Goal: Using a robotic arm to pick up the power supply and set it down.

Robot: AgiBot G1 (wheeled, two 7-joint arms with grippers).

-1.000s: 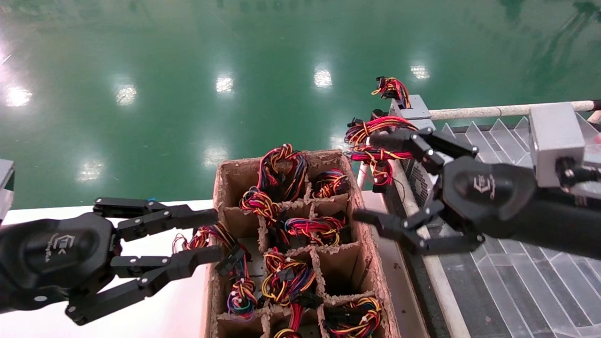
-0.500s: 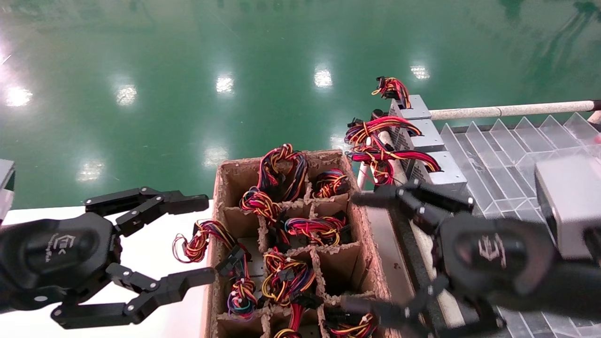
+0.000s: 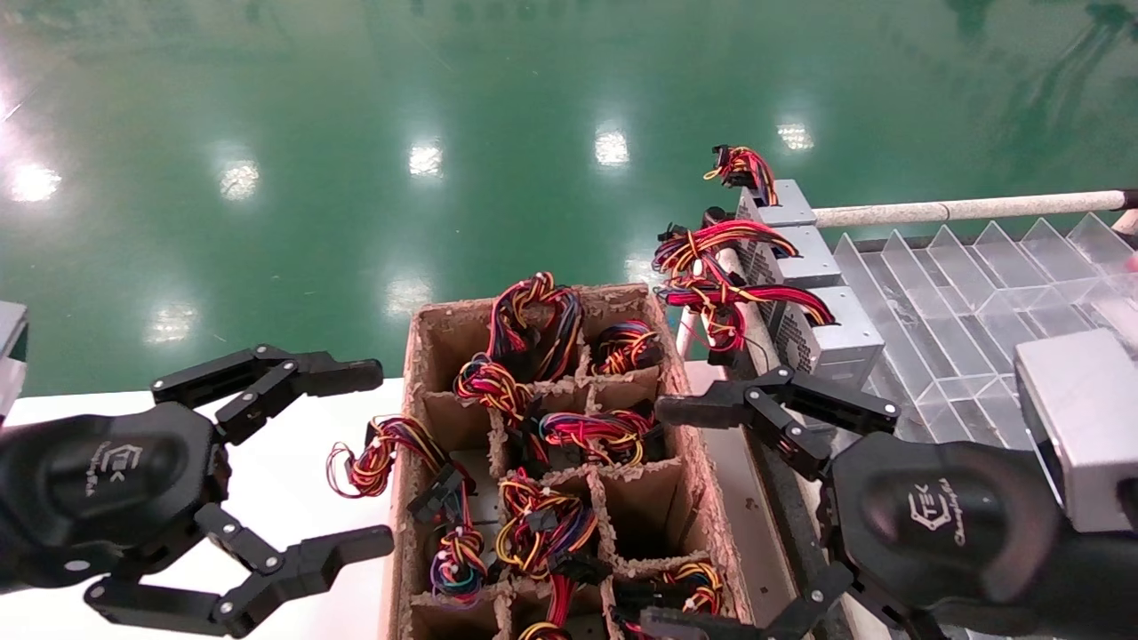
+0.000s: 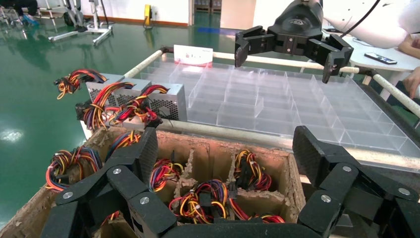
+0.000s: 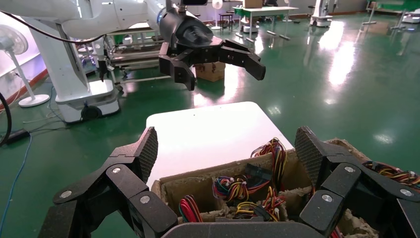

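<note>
Currently both black linkage-fingered grippers are hanging with jaws spread wide, gripping nothing. Right gripper (image 3: 702, 511) is hovering over the right edge of the brown pulp-cardboard divider crate (image 3: 685, 382), which is holding bundles of red, yellow and black wires (image 3: 533, 524) in its cells. Left gripper (image 3: 373, 458) is sitting over the white table (image 3: 293, 462), just beside the crate's left wall. Silver-grey perforated metal power supplies (image 3: 822, 333) with coloured wire bundles are standing in a row at the left edge of the clear plastic compartment tray (image 3: 978, 293), beyond the right gripper and apart from its fingers. Nearest power supply is lying just past the upper finger.
</note>
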